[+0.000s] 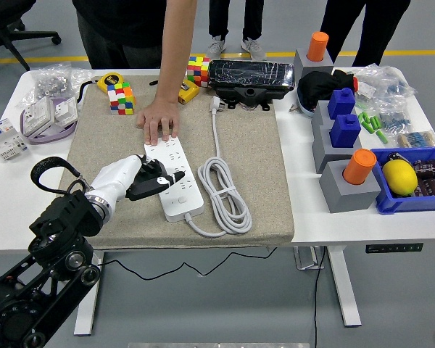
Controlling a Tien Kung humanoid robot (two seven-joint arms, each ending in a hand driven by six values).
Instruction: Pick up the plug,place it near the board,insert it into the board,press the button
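Observation:
A white power strip (175,190) lies lengthwise on the beige mat (246,156). Its cable is coiled (223,192) to its right and runs up to a white plug (216,106) near the mat's far edge. My left hand (151,181) comes in from the lower left, with its white shell beside the strip's left edge. Its black fingers reach over the middle of the strip. A person's hand (159,119) presses flat on the strip's far end. My right arm is out of view.
Cube puzzles (119,96) (198,69), a yellow tape measure (109,80) and a black device (250,78) line the mat's far edge. Grey blocks with blue and orange pegs (348,156) and a blue bin holding a lemon (400,176) stand right. Bagged parts (47,101) lie left.

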